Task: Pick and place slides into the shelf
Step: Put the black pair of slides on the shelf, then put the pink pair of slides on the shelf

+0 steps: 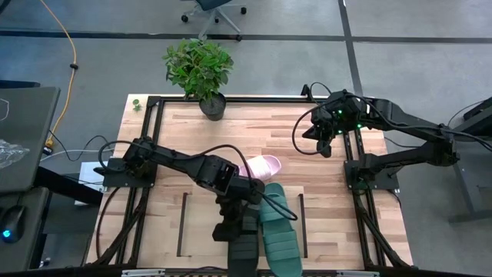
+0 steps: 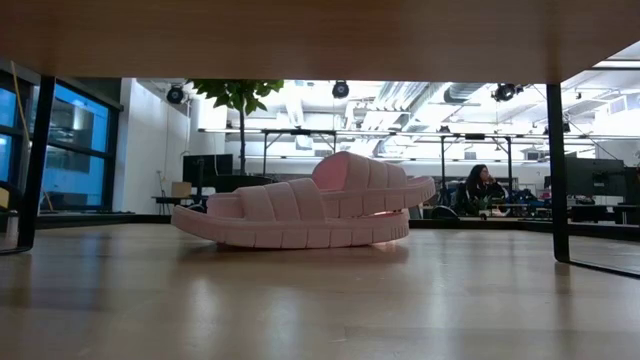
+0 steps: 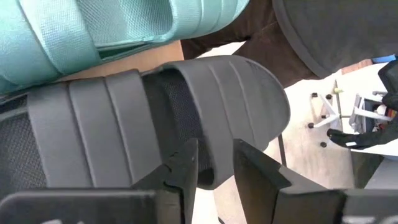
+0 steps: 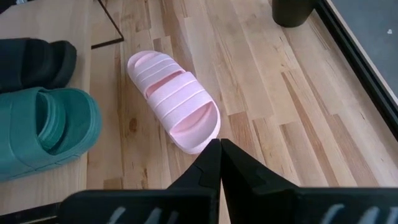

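- The left pincer [image 1: 240, 217] hangs low over the shelf [image 1: 204, 227], right at the strap of the black slide [image 1: 244, 245], which lies on the light-wood panel between the thin black rails
- In the left wrist view its fingers [image 3: 186, 171] stand a little apart at the ribbed strap of the black slide [image 3: 155, 118], one tip seeming to reach in under the strap; whether they still pinch the strap or have let go I cannot tell
- The teal slide [image 1: 278, 227] lies on the shelf just beside the black one, angled, its heel end toward the pink slide [image 1: 261, 165]
- The pink slide rests on the bare surface [image 1: 323, 154] beyond the shelf, apart from both pincers, and is the one not yet placed
- The right pincer [image 4: 219, 155] is fully closed and empty, waiting high at the far right of the surface, looking down on the pink slide [image 4: 174, 106]
- Risk, as I judge it: if the left pincer lifts away with a finger caught under the strap, it could drag the black slide off its spot
- A sideways retreat could nudge the angled teal slide, since the two lie so close
- The potted plant [image 1: 201, 73] at the far edge stands well clear of this work
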`<move>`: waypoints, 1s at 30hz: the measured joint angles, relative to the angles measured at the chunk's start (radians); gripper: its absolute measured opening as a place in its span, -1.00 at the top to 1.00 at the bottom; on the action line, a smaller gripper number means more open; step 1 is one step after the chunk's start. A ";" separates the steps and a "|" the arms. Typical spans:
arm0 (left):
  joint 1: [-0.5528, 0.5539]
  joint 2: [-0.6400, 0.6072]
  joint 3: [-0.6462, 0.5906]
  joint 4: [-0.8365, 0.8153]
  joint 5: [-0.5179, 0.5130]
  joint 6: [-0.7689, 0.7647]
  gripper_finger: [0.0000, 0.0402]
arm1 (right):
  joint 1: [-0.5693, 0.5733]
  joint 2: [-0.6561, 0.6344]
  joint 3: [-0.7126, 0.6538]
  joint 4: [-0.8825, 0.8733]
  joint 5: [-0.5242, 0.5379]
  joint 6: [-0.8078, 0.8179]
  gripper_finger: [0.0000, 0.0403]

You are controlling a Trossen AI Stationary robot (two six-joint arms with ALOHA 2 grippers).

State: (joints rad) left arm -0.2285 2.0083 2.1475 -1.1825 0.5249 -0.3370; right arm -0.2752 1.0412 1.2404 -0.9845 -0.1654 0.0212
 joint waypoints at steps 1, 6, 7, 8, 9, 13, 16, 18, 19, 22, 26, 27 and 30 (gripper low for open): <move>0.000 0.000 0.000 -0.001 0.002 0.000 0.55 | 0.000 0.000 0.000 -0.002 0.000 0.000 1.00; 0.000 0.000 0.000 -0.014 0.002 0.009 0.62 | 0.000 0.000 0.000 -0.002 0.000 -0.001 1.00; 0.000 0.000 0.000 -0.026 0.002 0.013 0.64 | 0.000 0.000 0.000 -0.002 0.000 -0.002 1.00; 0.000 0.000 0.000 -0.041 0.002 0.016 0.66 | 0.000 0.000 0.000 -0.002 0.000 -0.002 1.00; 0.000 0.000 0.000 -0.059 0.000 0.018 0.69 | 0.000 0.000 0.000 -0.001 0.001 -0.003 1.00; 0.000 -0.003 0.000 -0.090 -0.021 0.021 0.78 | 0.000 0.000 0.000 0.001 0.008 -0.003 1.00; 0.000 -0.017 0.000 -0.092 -0.029 0.023 0.83 | 0.000 0.000 0.000 0.002 0.008 -0.003 1.00; 0.001 -0.030 0.001 -0.091 -0.041 0.023 0.85 | 0.000 0.000 0.000 0.002 0.008 -0.003 1.00; 0.005 -0.038 0.001 -0.100 -0.053 0.023 0.86 | 0.000 0.000 0.000 0.002 0.009 -0.003 1.00; 0.014 -0.059 0.000 -0.109 -0.091 0.021 0.86 | 0.000 0.000 0.000 0.008 0.009 -0.003 1.00; 0.035 -0.094 0.001 -0.145 -0.166 0.022 0.86 | 0.000 0.000 0.000 0.011 0.015 0.000 1.00; 0.038 -0.099 0.000 -0.165 -0.193 0.023 0.86 | 0.000 0.000 0.000 0.010 0.017 0.003 1.00; 0.048 -0.119 0.000 -0.180 -0.274 0.027 0.86 | 0.000 0.000 0.000 0.009 0.029 0.005 1.00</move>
State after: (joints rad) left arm -0.1802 1.8893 2.1479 -1.3620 0.2505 -0.3100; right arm -0.2749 1.0412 1.2400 -0.9756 -0.1360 0.0260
